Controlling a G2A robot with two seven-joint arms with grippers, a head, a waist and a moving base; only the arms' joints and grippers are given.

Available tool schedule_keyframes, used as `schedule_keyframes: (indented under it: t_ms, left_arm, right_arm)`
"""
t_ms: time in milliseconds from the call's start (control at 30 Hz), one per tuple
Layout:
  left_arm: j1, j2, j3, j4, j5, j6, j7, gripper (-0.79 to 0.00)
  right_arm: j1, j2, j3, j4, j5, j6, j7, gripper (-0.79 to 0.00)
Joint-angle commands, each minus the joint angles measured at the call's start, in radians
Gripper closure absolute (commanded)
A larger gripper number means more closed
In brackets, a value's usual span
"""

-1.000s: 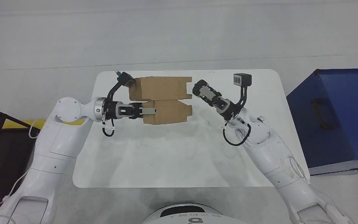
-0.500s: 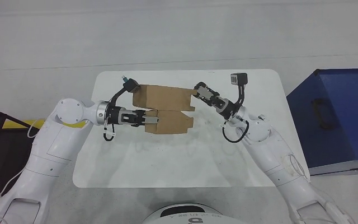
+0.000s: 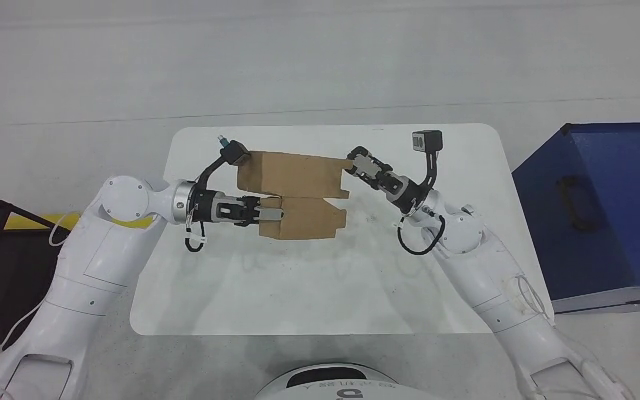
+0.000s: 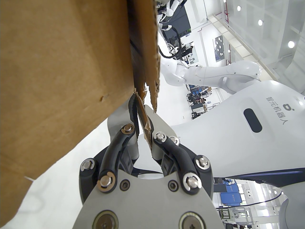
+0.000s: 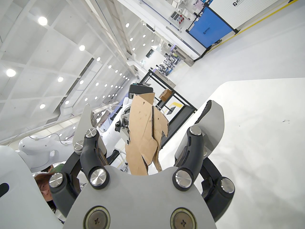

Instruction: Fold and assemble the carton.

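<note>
Left gripper (image 4: pixel 142 120) clenched on the torn left edge of the carton (image 3: pixel 300 175), over the table (image 3: pixel 300 290). Right gripper (image 5: pixel 150 111) spread wide, carton's right end between its fingers.

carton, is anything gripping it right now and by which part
The left end effector is shut on the carton, pinching a thin flap edge at one end. The right end effector is open, straddling the opposite end without gripping.

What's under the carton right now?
White table shows around the carton, which the left end effector grips by one edge. The patch directly beneath is covered by the cardboard, so it cannot be checked.
</note>
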Motion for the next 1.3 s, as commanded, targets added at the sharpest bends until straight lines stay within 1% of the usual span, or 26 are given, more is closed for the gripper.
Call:
schedule_keyframes:
  t_ms: [0,500,600,667,733,800,833,867,900,967,1033,1067,1133,1167,1200,1267]
  left_arm:
    - [0.0,0.0,0.0,0.0,0.0,0.0,0.0,0.0]
    - [0.0,0.0,0.0,0.0,0.0,0.0,0.0,0.0]
    - [0.007,0.0,0.002,-0.019,0.031,0.003,0.023,0.0]
    - [0.018,0.0,0.001,-0.036,0.038,0.002,0.036,0.0]
    - [0.024,-0.001,0.001,-0.04,-0.002,0.003,0.021,0.0]
    - [0.02,-0.002,0.004,-0.032,-0.044,0.012,-0.011,0.0]
    - [0.017,-0.003,0.007,-0.029,-0.061,0.021,-0.02,0.0]
    - [0.013,-0.004,0.011,-0.024,-0.075,0.028,-0.027,0.0]
    - [0.009,-0.006,0.015,-0.019,-0.089,0.034,-0.033,0.0]
    - [-0.001,-0.008,0.025,-0.014,-0.106,0.047,-0.046,0.0]
    - [-0.009,-0.009,0.031,-0.007,-0.108,0.054,-0.053,0.0]
    - [-0.012,-0.009,0.033,-0.004,-0.106,0.056,-0.055,0.0]
    - [-0.018,-0.01,0.038,0.002,-0.11,0.063,-0.062,0.0]
    - [-0.021,-0.01,0.04,0.007,-0.111,0.066,-0.065,0.0]
    - [-0.023,-0.01,0.041,0.012,-0.111,0.069,-0.068,0.0]
    - [-0.028,-0.01,0.044,0.023,-0.111,0.075,-0.074,0.0]
  right_arm:
    - [0.0,0.0,0.0,0.0,0.0,0.0,0.0,-0.785]
    - [-0.004,-0.001,-0.001,-0.002,0.006,0.008,-0.004,-0.785]
    - [-0.002,0.0,-0.009,-0.001,0.056,0.05,0.054,-0.785]
    - [0.009,0.0,-0.021,0.006,0.162,0.053,0.152,-0.785]
    - [0.028,0.003,-0.017,0.029,0.236,0.063,0.251,-0.711]
    - [0.039,0.004,-0.016,0.046,0.285,0.068,0.311,-0.64]
    - [0.044,0.004,-0.018,0.051,0.302,0.074,0.343,-0.514]
    - [0.049,0.004,-0.022,0.055,0.318,0.08,0.372,-0.44]
    - [0.053,0.004,-0.027,0.059,0.33,0.088,0.396,-0.394]
    - [0.064,0.003,-0.036,0.067,0.342,0.103,0.432,-0.36]
    - [0.071,0.001,-0.045,0.072,0.356,0.111,0.457,-0.308]
    - [0.075,0.0,-0.049,0.075,0.369,0.115,0.473,-0.237]
    - [0.08,-0.001,-0.054,0.08,0.395,0.117,0.508,-0.132]
    - [0.082,-0.002,-0.056,0.083,0.413,0.121,0.53,-0.037]
    - [0.084,-0.002,-0.056,0.087,0.429,0.122,0.548,0.0]
    - [0.087,-0.002,-0.057,0.092,0.455,0.127,0.585,0.0]
